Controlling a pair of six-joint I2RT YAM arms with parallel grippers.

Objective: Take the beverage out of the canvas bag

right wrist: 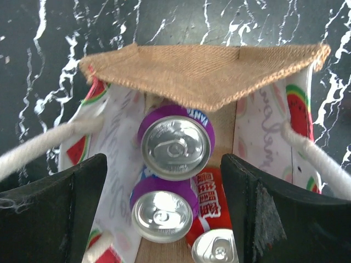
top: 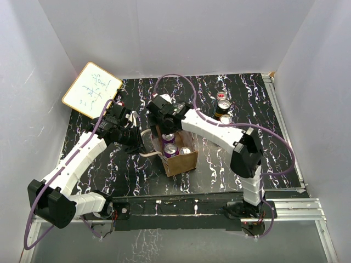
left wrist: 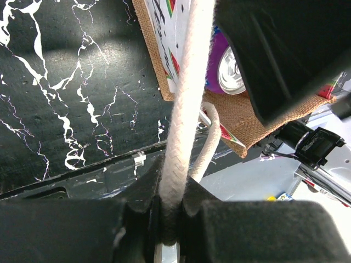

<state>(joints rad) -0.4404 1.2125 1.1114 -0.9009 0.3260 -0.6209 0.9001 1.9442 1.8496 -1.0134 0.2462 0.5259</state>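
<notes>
Handle (left wrist: 186,109) is clenched in left gripper (left wrist: 171,219). Right gripper (right wrist: 164,205) is held released above bag (right wrist: 197,71) mouth, with top can (right wrist: 175,145) cleared on both sides.

The lower edge cuts off the red can (right wrist: 211,216), and writing on the whiteboard (top: 91,89) is unreadably small

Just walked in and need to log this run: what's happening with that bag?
The left gripper is shut on one rope handle of the canvas bag, holding it taut. The right gripper hangs open over the bag's mouth, right above a purple can; it holds nothing yet. A second purple can and a red can also sit inside. Three more cans stand on the table, far right.
</notes>
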